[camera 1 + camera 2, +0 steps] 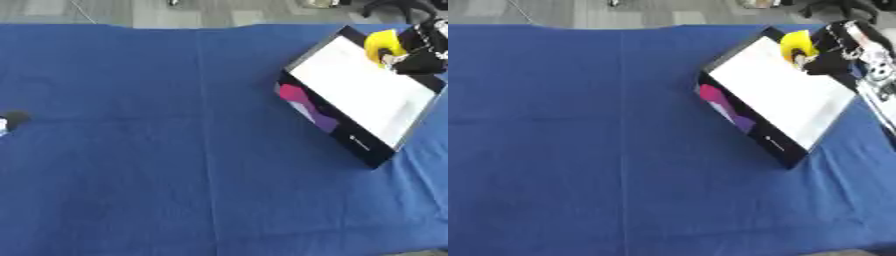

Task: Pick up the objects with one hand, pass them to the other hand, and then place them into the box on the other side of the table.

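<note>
Covering nearly everything in sight is the blue tablecloth (175,150), bare across its middle with one crease running from 12 to 6 o'clock, so from where I stand no loose items look left to collect there. Next in size, the box (776,97) sits at about 2 o'clock, skewed to the table edges, black walls with a pink and purple patch on the near-left side and a white floor; it sits flat on the table, its opening facing up. The right arm (868,60) comes in from the upper right corner, black with silver and white parts, reaching over the box's far corner because that is the drop spot on its side. The right hand (829,55) hangs at the far corner of the box, fingers curled round the yellow object (796,46), which is the task's thing; it sits at or just above the far rim, whether touching the floor of the box I cannot tell. I judge this as the placing step, release not yet done. Risk: the object could roll across the level white floor or clip the rim. Smallest, a dark blob (10,121) at 9 o'clock on the left edge, maybe the left hand, too little shows to say.
</note>
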Controlling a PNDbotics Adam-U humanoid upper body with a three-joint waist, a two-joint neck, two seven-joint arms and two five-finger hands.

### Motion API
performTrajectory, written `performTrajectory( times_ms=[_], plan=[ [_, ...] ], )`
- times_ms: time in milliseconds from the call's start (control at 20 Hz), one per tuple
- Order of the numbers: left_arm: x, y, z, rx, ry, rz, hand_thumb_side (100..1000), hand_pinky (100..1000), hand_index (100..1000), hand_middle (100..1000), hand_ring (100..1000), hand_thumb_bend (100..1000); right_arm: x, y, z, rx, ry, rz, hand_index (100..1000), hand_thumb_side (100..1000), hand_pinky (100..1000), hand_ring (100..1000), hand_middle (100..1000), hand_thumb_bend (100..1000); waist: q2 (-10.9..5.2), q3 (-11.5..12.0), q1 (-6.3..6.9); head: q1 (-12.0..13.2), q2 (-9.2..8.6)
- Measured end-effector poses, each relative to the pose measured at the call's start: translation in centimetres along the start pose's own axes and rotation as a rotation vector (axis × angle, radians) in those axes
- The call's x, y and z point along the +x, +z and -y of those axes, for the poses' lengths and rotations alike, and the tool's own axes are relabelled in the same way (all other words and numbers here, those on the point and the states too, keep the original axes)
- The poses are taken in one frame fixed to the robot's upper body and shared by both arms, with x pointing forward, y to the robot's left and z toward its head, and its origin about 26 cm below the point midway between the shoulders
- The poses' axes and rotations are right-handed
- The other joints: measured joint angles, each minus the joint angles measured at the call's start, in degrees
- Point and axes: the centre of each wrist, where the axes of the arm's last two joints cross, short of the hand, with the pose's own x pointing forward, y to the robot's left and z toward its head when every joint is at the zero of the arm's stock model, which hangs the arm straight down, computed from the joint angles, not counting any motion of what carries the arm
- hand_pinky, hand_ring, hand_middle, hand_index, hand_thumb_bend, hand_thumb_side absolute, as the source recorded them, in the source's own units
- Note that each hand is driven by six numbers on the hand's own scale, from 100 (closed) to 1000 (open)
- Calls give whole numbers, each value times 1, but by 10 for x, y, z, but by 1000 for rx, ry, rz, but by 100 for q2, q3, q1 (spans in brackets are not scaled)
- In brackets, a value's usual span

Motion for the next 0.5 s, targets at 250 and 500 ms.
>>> performTrajectory(
  times_ms=[250,500],
  plan=[
    [-1,0,-7,42,-7,-9,415,677,755,617,655,775,-20,-8,-4,21,38,-63,690,134,822,764,572,387,2,39,0,-11,-1],
    [-5,2,-12,73,-12,-28,417,677,755,617,656,782,-35,-14,-11,49,62,-103,823,237,843,827,740,575,6,72,0,-19,-3]
  ],
)
